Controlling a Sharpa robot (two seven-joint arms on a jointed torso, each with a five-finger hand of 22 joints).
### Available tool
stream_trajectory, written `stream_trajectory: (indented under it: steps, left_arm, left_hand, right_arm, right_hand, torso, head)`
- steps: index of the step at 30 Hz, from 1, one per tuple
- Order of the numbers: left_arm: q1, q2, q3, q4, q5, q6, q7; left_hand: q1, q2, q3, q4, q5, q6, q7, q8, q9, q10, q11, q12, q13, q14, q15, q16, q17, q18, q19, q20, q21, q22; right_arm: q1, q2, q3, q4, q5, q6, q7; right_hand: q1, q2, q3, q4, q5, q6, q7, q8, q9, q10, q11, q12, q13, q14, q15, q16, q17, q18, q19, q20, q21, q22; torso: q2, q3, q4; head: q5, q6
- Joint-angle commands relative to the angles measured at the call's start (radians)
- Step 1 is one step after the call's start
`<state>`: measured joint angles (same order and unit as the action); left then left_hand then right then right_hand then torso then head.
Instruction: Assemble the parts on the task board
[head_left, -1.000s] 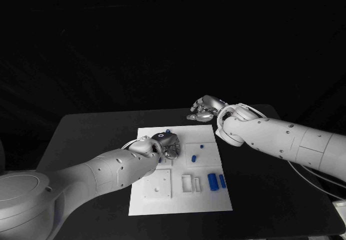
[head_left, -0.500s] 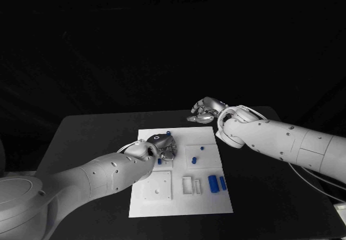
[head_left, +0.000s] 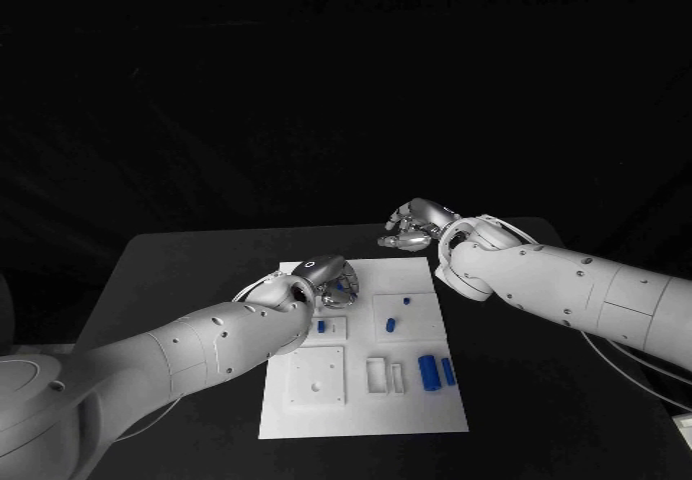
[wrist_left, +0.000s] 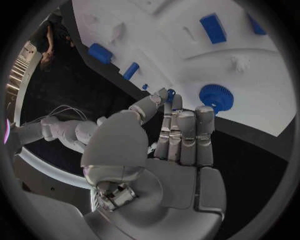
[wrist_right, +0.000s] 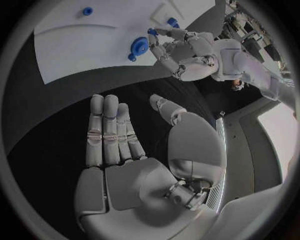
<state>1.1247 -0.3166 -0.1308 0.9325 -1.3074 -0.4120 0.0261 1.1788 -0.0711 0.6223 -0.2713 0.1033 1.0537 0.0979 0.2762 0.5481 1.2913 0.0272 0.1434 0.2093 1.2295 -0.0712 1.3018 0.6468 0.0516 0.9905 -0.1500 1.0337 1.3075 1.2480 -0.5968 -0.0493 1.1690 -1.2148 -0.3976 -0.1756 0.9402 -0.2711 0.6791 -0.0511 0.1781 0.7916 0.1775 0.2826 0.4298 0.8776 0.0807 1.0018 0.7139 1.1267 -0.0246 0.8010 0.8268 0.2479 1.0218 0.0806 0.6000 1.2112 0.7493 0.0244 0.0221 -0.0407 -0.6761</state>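
The white task board (head_left: 361, 400) is laid on the black counter (head_left: 173, 270), and everything else is placed relative to it. The left robot hand (head_left: 329, 281) is held over the board's far-left corner; a small blue part (wrist_left: 170, 93) is pinched between its thumb and a fingertip, the other fingers being kept straight and close together. Close beside those fingertips, on the board, a blue gear-shaped part (wrist_left: 216, 97) is seen. The right robot hand (head_left: 411, 225) is held above the counter just beyond the board's far edge; nothing is held in it, and its fingers are extended with the thumb spread apart. On the board's right side, two small blue parts (head_left: 389, 323) are set on a raised square plate. Nearer the board's right edge, toward its near end, a longer blue part (head_left: 428, 372) is laid beside a thinner blue one (head_left: 447, 371), with white slotted fixtures (head_left: 384, 374) just to their left.
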Motion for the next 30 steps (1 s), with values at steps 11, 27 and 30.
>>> stream_trajectory:
  steps: [11, 27, 30]
  left_arm:
    - [0.001, -0.068, 0.011, 0.027, 0.120, -0.008, 0.047]
    - [0.001, -0.145, 0.009, 0.027, 0.168, 0.024, 0.068]
    - [0.001, -0.157, 0.009, 0.026, 0.172, 0.027, 0.073]
  left_hand:
    - [-0.008, 0.007, 0.006, 0.000, 0.006, 0.007, 0.002, 0.004, -0.001, 0.021, 0.010, 0.002, 0.002, 0.009, -0.004, 0.007, -0.001, 0.082, 0.008, -0.015, 0.006, 0.013]
    - [-0.012, 0.010, 0.008, 0.002, 0.014, 0.007, 0.002, 0.005, -0.002, 0.023, 0.010, 0.001, 0.002, 0.010, -0.005, 0.006, -0.002, 0.082, 0.011, -0.017, 0.006, 0.012]
    - [-0.012, 0.010, 0.009, 0.002, 0.015, 0.007, 0.002, 0.004, -0.002, 0.023, 0.010, 0.001, 0.002, 0.010, -0.005, 0.006, -0.002, 0.082, 0.011, -0.017, 0.006, 0.012]
  right_arm:
    - [0.000, -0.011, 0.000, 0.004, -0.002, 0.011, 0.008]
    - [0.000, -0.019, 0.000, 0.005, 0.002, 0.009, 0.008]
    - [0.000, -0.021, 0.000, 0.006, 0.002, 0.010, 0.008]
  right_hand:
    - [-0.005, 0.007, -0.005, -0.004, 0.004, 0.000, 0.010, 0.005, -0.001, -0.007, -0.003, 0.007, -0.003, 0.009, -0.001, -0.005, 0.002, 0.014, 0.001, 0.003, -0.007, 0.001]
    - [-0.003, 0.008, -0.004, -0.004, 0.003, 0.000, 0.010, 0.005, -0.001, -0.008, -0.003, 0.008, -0.005, 0.010, -0.001, -0.007, 0.004, 0.014, 0.002, 0.003, -0.008, 0.002]
    - [-0.003, 0.008, -0.004, -0.004, 0.003, 0.000, 0.010, 0.005, -0.001, -0.008, -0.003, 0.008, -0.005, 0.010, -0.001, -0.007, 0.005, 0.014, 0.002, 0.003, -0.008, 0.002]
  torso:
    - [0.000, 0.0007, 0.0022]
    - [0.002, -0.0002, -0.0008]
    - [0.002, 0.0005, -0.0009]
  head:
    - [0.008, 0.007]
    - [0.034, 0.012]
    - [0.037, 0.011]
